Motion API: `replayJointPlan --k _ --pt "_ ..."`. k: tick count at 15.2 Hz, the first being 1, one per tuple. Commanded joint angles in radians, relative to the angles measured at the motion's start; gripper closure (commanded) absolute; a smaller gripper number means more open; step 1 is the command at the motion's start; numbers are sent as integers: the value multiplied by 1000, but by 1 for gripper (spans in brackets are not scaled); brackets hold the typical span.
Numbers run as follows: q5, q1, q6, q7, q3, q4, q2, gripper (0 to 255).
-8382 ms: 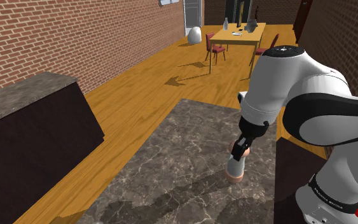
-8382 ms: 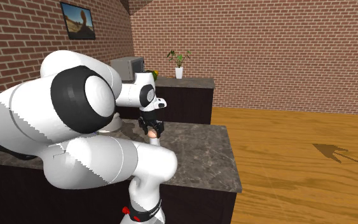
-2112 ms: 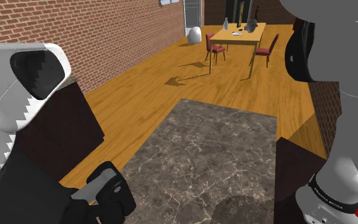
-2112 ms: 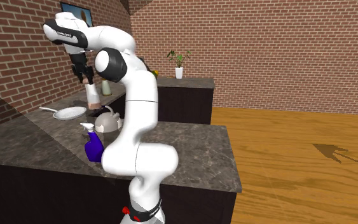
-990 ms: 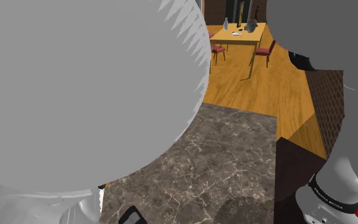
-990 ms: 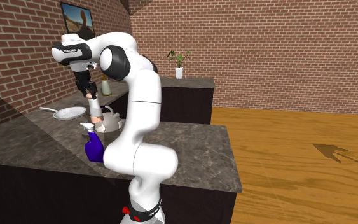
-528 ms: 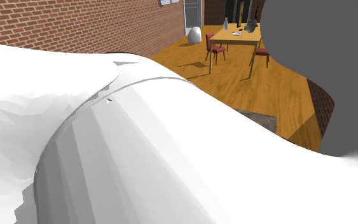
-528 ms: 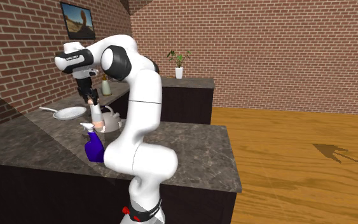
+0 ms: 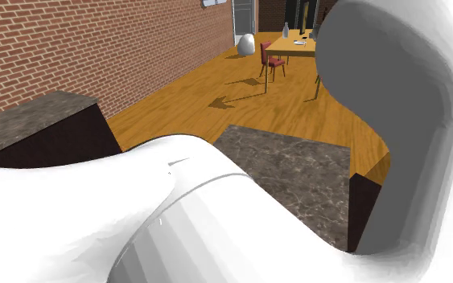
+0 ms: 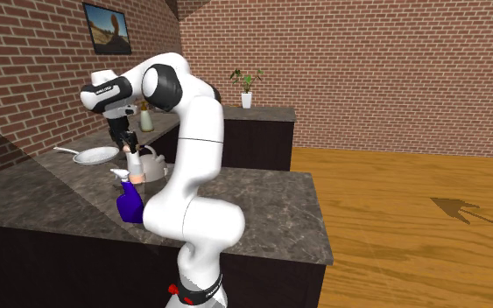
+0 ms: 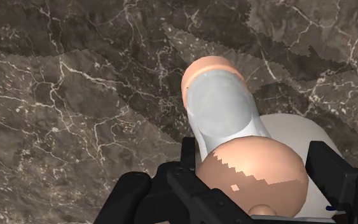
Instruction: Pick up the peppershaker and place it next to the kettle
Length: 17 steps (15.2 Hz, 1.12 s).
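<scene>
Peppershaker (image 10: 133, 163): a pale grey body with peach-coloured ends, clasped in the black gripper (image 10: 130, 145) over the dark marble counter (image 10: 271, 210). In the wrist view the two fingers (image 11: 187, 156) press against opposite sides of the shaker's (image 11: 222, 108) rounded near end, and its far end points down at the veined stone (image 11: 75, 95). Whether the base touches the counter cannot be told.

Kettle (image 10: 154, 166): stands just beside the shaker, on the second exterior view's right of it.

Blue spray bottle (image 10: 129, 204): stands in front of both, nearer the counter's front edge.

White frying pan: lies farther along the counter, towards the brick wall (image 10: 25, 79).

Bare marble lies between the pan and the shaker, and a wider bare stretch runs from the arm's base to the counter's end on the second exterior view's right. In the shoulder view the white arm (image 9: 216, 217) covers the foreground. Beyond it show the counter's far end (image 9: 297, 165) and an open wooden floor (image 9: 216, 88).
</scene>
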Motion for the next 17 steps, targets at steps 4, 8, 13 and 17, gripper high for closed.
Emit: replayJointPlan --k 4,8,13,17 --pt "-21 -2 56 18 -13 -51 14 255" --pt "-43 6 98 35 -30 -84 33 255" --pt "-60 13 124 47 -43 -104 47 255" --pt "-60 13 124 47 -43 -104 47 255"
